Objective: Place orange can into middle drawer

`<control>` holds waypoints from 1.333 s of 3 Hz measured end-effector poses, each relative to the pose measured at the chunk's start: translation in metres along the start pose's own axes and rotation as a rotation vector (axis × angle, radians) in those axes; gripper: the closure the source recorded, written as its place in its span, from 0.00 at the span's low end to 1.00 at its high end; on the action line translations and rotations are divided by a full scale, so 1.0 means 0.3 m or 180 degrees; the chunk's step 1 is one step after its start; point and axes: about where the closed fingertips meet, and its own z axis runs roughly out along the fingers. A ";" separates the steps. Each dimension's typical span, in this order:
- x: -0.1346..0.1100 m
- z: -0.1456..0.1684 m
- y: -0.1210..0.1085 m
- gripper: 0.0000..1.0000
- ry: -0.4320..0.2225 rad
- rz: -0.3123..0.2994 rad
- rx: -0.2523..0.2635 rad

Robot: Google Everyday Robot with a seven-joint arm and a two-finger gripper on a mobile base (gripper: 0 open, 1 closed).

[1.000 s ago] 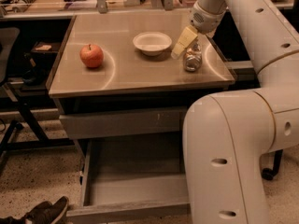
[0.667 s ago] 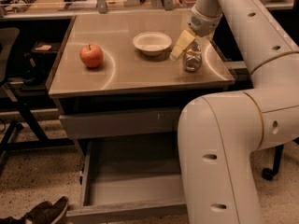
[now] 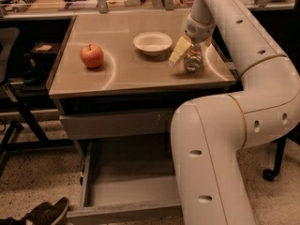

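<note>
Beside bowl (image 3: 152,42), orange can (image 3: 193,63); tool (image 3: 186,58) at it.

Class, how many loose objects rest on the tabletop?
3: the apple at left, the white bowl in the middle, the orange can at right, with the pincer at it. The arm may hide more.

Hand (image 3: 188,55) at the orange can (image 3: 193,62) on the tabletop (image 3: 136,71), middle drawer (image 3: 127,189) open

The white arm (image 3: 262,102) bends upward from the foreground; its gripper (image 3: 187,59) hangs pointing down, upper centre-right.
</note>
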 end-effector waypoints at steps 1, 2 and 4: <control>-0.034 0.014 -0.015 0.00 -0.0108 -0.0002 0.0050; -0.056 0.027 -0.024 0.18 -0.0168 -0.0004 0.0078; -0.056 0.028 -0.025 0.64 -0.0170 -0.0004 0.0079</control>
